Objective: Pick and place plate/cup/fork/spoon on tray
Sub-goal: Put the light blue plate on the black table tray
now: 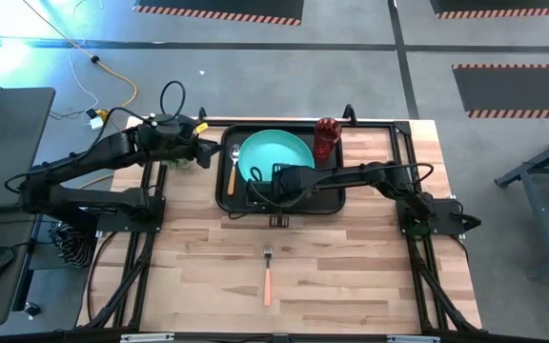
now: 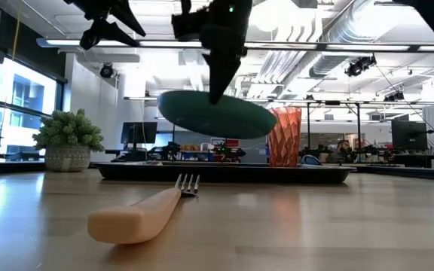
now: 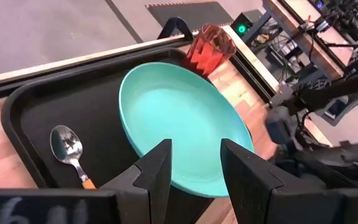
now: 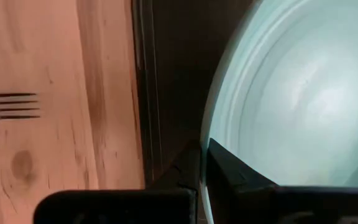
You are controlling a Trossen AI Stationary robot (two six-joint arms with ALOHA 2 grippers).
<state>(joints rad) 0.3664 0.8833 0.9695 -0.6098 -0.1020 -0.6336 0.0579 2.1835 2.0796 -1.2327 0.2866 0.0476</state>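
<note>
No words or labels can be read. The right gripper [image 1: 276, 178] has its fingers pinched on the near rim of the plate [image 1: 273, 157], holding it tilted above the tray [image 1: 335, 198]. The spoon [image 1: 233, 169] lies at the tray's left, bowl pointing far. The cup [image 1: 326, 137] stands at the far right corner. The fork [image 1: 268, 273] lies on the bench [image 1: 351, 267], tines pointing far toward the tray. The left gripper [image 1: 202, 149] hovers left of the tray, fingers apart

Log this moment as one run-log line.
right gripper: shut on round teal-green plate, raised over black rectangular tray | left gripper: open, empty | orange-handled fork: on table
</note>
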